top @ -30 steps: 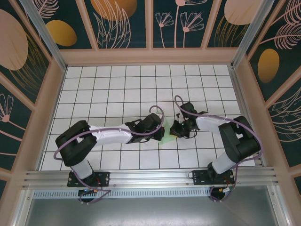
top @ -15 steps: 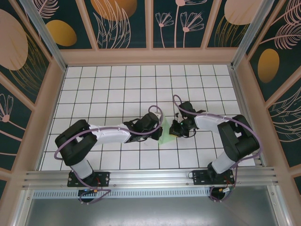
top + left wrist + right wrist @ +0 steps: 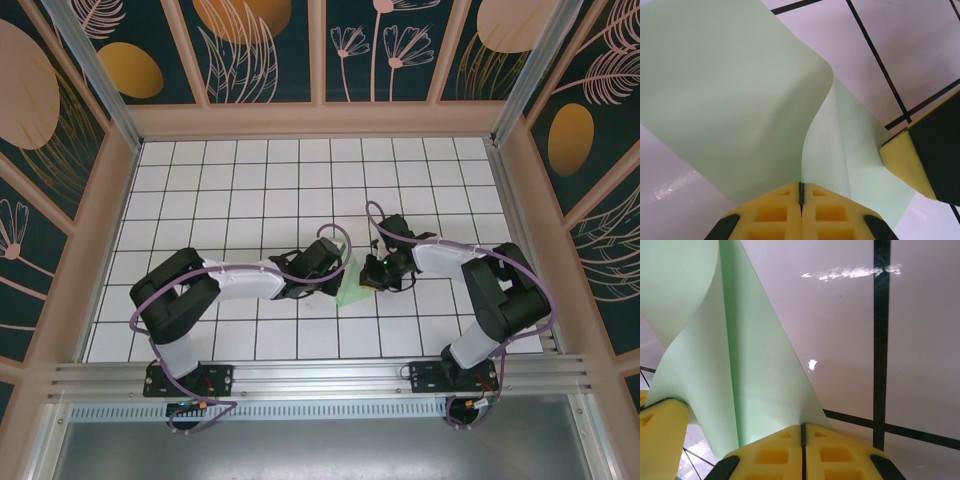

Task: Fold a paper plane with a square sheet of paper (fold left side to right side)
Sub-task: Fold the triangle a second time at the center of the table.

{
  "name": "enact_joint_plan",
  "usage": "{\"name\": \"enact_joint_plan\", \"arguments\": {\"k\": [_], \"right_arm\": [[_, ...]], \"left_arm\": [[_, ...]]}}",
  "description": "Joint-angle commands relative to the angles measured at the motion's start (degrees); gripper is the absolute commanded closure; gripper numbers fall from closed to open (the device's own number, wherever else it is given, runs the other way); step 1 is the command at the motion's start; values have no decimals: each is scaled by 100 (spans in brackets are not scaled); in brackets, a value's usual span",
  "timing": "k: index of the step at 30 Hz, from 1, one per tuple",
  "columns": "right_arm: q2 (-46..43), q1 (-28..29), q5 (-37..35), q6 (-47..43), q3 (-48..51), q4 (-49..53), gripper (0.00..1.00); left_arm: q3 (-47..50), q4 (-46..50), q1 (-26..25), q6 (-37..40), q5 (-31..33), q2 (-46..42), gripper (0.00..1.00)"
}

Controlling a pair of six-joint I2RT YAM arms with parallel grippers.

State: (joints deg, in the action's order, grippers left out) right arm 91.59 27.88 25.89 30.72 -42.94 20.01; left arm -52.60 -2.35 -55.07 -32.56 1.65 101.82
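Observation:
The square sheet of paper [image 3: 350, 284] is pale mint green and lies between my two grippers at mid-table, partly lifted off the tiles and curled. My left gripper [image 3: 801, 187] is shut on one edge of the sheet [image 3: 730, 95], which bows up and away from the jaws. My right gripper [image 3: 802, 429] is shut on another edge of the sheet [image 3: 755, 390]. From above, the left gripper [image 3: 336, 272] and the right gripper [image 3: 371, 272] stand close together, with the paper between them. A paper plane is out of view.
White grid tiles [image 3: 250, 190] cover the table between tall wood-framed walls [image 3: 320, 120]. The right gripper's yellow finger [image 3: 905, 160] shows at the right of the left wrist view. The left gripper's yellow finger [image 3: 660, 430] shows at the lower left of the right wrist view.
The left arm's elbow has swung right and its gripper has moved down a little. The paper between them now shows as a lower fold. Both grips have held.

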Motion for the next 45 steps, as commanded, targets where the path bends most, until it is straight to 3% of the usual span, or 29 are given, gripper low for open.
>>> {"name": "enact_joint_plan", "arguments": {"k": [1,33,45], "right_arm": [[228,69,-391,-100,-11,297,90],[151,106,-477,-188,-144,332,89],[-423,-99,-474,-244,-416,429,79]], "left_arm": [[-172,198,40,153,173,106,93],[-271,164,49,89,141,558,92],[-205,178,49,56,88,663,92]]}}
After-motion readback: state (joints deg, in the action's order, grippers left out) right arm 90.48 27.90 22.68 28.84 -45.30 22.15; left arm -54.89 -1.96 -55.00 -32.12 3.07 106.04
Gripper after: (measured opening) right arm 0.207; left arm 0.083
